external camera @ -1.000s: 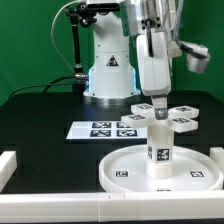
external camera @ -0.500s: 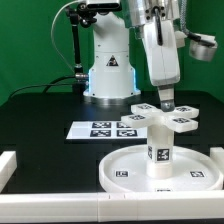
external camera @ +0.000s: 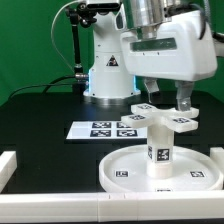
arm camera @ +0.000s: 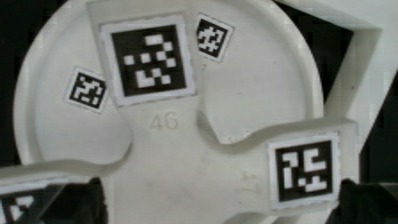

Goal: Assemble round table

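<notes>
Standing on the disc (external camera: 160, 170), the leg (external camera: 159, 143) carries the foot (external camera: 163, 117); claw (external camera: 183, 104) grip unreadable, fastening possibly left.

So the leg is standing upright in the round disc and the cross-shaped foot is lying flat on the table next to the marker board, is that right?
Not quite. The cross-shaped foot is not on the table; the exterior view shows it sitting on top of the leg. The rest holds: the leg stands upright in the round disc, with the marker board lying behind it.
</notes>
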Motion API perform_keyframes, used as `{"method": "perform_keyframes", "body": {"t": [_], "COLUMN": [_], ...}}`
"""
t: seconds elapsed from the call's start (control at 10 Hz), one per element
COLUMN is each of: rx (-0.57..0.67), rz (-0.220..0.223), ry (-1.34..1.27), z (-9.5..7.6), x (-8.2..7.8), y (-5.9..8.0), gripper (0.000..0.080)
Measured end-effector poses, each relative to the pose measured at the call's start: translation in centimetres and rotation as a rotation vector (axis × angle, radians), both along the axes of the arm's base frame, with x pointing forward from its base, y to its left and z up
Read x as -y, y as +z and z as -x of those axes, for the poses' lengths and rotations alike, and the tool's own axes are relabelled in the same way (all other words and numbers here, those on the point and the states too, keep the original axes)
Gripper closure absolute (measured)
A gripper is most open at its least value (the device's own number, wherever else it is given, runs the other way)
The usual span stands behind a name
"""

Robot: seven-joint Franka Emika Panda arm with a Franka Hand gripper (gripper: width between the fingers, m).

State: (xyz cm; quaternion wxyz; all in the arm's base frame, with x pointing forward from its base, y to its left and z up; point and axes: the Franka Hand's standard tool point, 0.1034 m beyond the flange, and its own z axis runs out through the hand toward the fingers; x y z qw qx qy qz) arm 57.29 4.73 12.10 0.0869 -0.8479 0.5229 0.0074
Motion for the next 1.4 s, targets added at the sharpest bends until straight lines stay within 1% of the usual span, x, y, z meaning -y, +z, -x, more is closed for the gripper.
{"method": "perform_keyframes", "body": {"t": [0.5, 0.7, 0.8, 0.9, 1.0, 1.1, 1.4], "rx": [0.049, 0.062, 0.064, 0.081, 0.109, 0.115, 0.137], "rz": [0.026, 0.083, 0.104, 0.114, 0.13, 0.139, 0.154], "ry": [0.32, 0.669, 0.777, 0.819, 0.829, 0.938, 1.133], "z": [0.05, -0.19, -0.2, -0.36, -0.45, -0.33, -0.35], "x": [0.05, -0.19, -0.64, -0.92, -0.53, -0.41, -0.28], "y": [-0.07, 0.38, 0.48, 0.59, 0.59, 0.48, 0.47], "gripper": [0.0151, 0.0151, 0.0151, 0.0151, 0.0151, 0.0151, 0.0151]}}
